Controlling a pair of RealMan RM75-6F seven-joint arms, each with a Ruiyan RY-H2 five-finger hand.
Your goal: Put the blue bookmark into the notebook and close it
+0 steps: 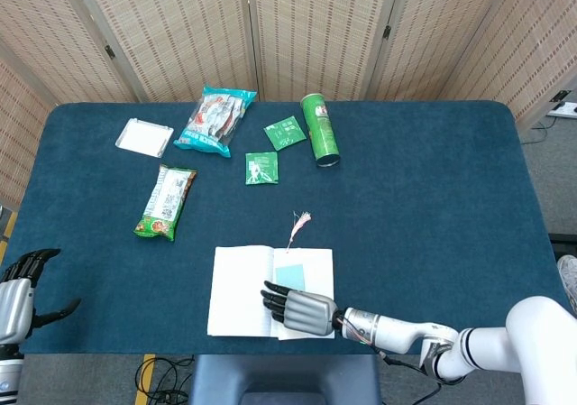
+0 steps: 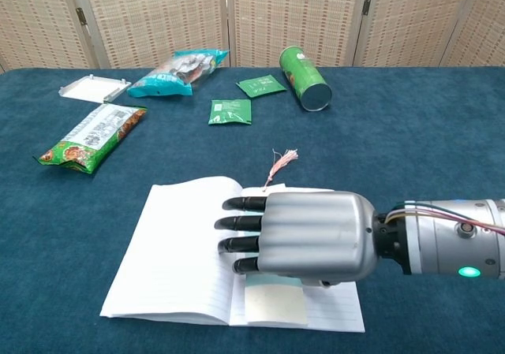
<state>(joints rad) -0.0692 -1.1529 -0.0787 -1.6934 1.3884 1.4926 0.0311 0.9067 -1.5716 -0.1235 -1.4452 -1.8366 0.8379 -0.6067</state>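
On the near edge of the dark blue table (image 1: 433, 197), the white lined notebook (image 1: 242, 289) (image 2: 181, 251) lies open, and the pale blue bookmark (image 1: 290, 274) (image 2: 274, 303) rests flat on its right page, pink tassel (image 1: 298, 222) (image 2: 282, 165) trailing past the top edge. Over it the silver right hand (image 1: 302, 307) (image 2: 304, 233) lies palm down, fingers straight and slightly apart, gripping nothing. Far left, the left hand (image 1: 20, 283) hangs with fingers loosely spread, empty.

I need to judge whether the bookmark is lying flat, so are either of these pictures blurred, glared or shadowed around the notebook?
Head view: sharp and evenly lit, the bookmark shows clearly on the notebook, with only a soft shadow under the right hand. Chest view: also sharp, no glare, but the right hand fills the foreground and hides most of the bookmark.
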